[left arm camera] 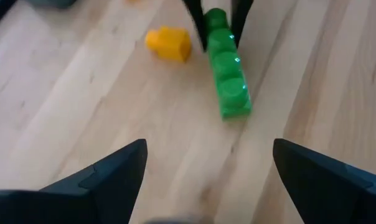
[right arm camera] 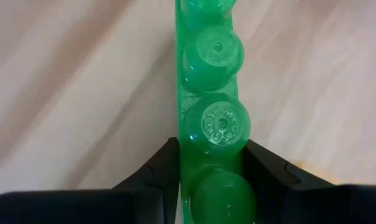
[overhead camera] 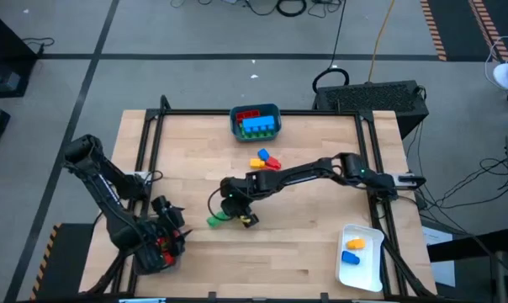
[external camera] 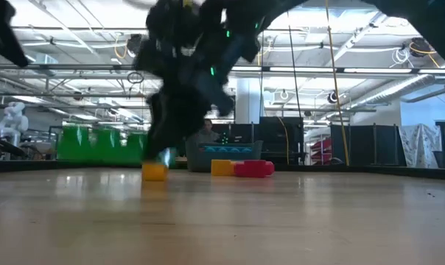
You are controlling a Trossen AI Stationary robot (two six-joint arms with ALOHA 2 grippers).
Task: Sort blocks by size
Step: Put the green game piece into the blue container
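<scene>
A long green block (left arm camera: 228,74) with one row of studs lies left of the table's middle, also seen in the high view (overhead camera: 215,220). My right gripper (right arm camera: 211,158) reaches in from the right and is shut on it. A small yellow block (left arm camera: 169,43) sits on the wood just beside it (overhead camera: 249,221). My left gripper (left arm camera: 206,149) hangs open over the near left corner (overhead camera: 170,229), pointing at the green block, with nothing between its fingers. My right gripper pinches the green block's two long sides (right arm camera: 187,146) between its two fingers, near the end toward the table's middle (left arm camera: 214,22). The fingers slant down from the table's right. The block runs on ahead of them toward my left arm. Whether its free end (left arm camera: 235,109) rests on the table, I cannot tell.
A teal bin (overhead camera: 234,126) at the far edge holds blue, red and green blocks. Orange, blue and red blocks (overhead camera: 267,160) lie loose in front of it. A white tray (overhead camera: 367,269) at the near right holds an orange and a blue block. Black rails frame the table.
</scene>
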